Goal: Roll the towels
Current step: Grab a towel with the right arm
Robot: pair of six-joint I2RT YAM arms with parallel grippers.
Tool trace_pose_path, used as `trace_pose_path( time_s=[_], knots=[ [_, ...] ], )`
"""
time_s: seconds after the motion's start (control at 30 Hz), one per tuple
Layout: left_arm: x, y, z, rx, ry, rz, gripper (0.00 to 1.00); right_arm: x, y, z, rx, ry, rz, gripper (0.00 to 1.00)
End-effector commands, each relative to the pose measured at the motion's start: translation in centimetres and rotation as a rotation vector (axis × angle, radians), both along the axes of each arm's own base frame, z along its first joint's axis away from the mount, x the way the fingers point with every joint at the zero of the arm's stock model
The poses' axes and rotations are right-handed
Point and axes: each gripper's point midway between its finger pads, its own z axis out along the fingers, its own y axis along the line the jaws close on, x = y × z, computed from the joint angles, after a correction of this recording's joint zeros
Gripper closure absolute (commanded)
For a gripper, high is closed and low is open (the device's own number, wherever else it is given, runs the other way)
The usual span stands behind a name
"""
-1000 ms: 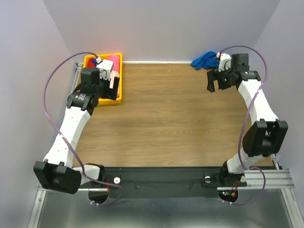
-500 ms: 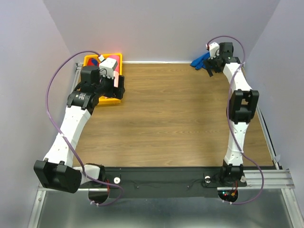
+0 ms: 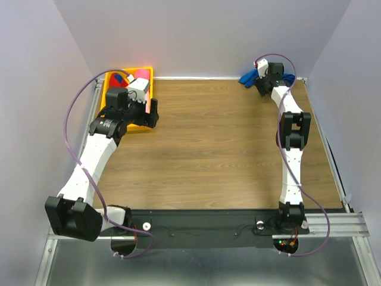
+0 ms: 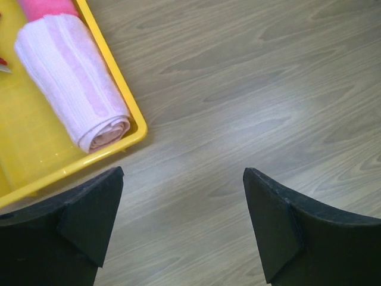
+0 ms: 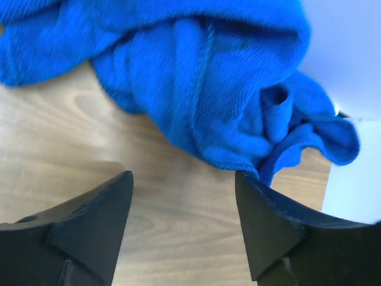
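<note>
The royal blue towel [image 3: 249, 76] lies crumpled at the far right corner of the table; it fills the top of the right wrist view [image 5: 196, 77]. My right gripper [image 5: 183, 179] is open and empty, just short of the towel's near edge, above bare wood; in the top view it [image 3: 263, 82] is at the towel. A rolled pale pink towel [image 4: 74, 80] lies in the yellow tray [image 4: 59, 170], with a hot pink towel [image 4: 47, 6] behind it [image 3: 143, 74]. My left gripper [image 4: 181, 179] is open and empty over bare wood beside the tray's corner [image 3: 152, 113].
The yellow tray [image 3: 110, 80] stands at the far left corner and holds a red-and-blue item [image 3: 119, 77] too. The back wall and right wall close in around the blue towel. The wooden table [image 3: 208, 143] spreads between the arms.
My right arm has stretched out to the far right corner, bringing its gripper up to the blue towel. My left gripper has shifted right, off the tray to the wood beside it.
</note>
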Motion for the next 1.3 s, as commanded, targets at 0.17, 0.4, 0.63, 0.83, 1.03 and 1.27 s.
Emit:
trace_pose_path(
  time_s=[0.17,0.4,0.63,0.83,1.03,1.27],
  knots=[
    [7.2,-2.0,-4.8,0.011,0.046,0.014,0.28,2.3,-1.1,0.8,-0.010,-0.127,-0.041,0.99],
    [15.7,-3.4,-8.0,-0.039,0.071,0.106,0.29,1.3,0.4,3.1,0.091,-0.145,-0.018,0.99],
    [21.9,-2.5,-13.0,0.009,0.106,0.243,0.29,-0.9,2.7,8.9,0.185,-0.188,0.067,0.99],
    [24.2,0.3,-15.9,0.036,0.157,0.347,0.30,-4.3,4.2,11.6,0.221,-0.174,0.133,0.99],
    [24.5,2.3,-16.8,0.007,0.194,0.355,0.30,-3.2,1.5,13.0,0.123,-0.219,0.030,0.65],
    [24.4,3.1,-16.3,0.048,0.189,0.348,0.29,0.8,-0.6,5.9,0.015,-0.156,0.024,0.01]
  ],
)
